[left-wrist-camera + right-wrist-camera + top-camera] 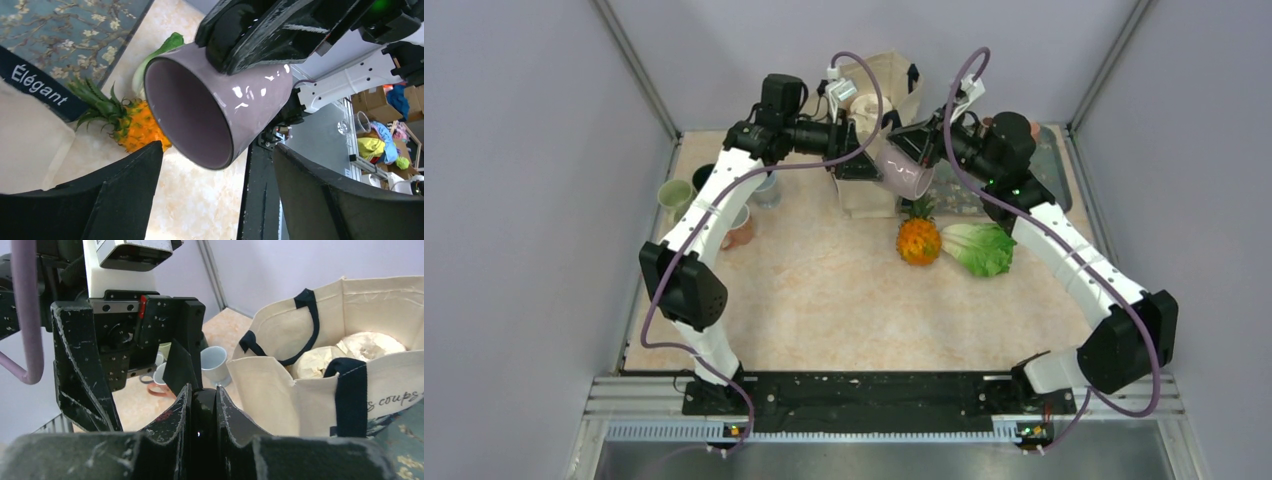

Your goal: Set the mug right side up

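The glossy mauve mug hangs in the air at the back of the table, tilted, its open mouth facing my left gripper. In the left wrist view the mug fills the middle, mouth toward the camera. My right gripper is shut on the mug from the side; in the right wrist view its fingers clamp a dark glossy part, apparently the handle. My left gripper is open and empty, its fingers spread just below and in front of the mug's mouth, not touching it.
A cream tote bag stands behind the mug, also in the right wrist view. A toy pineapple and a lettuce lie below the mug. Several cups stand at the left. A patterned tray lies at the back right.
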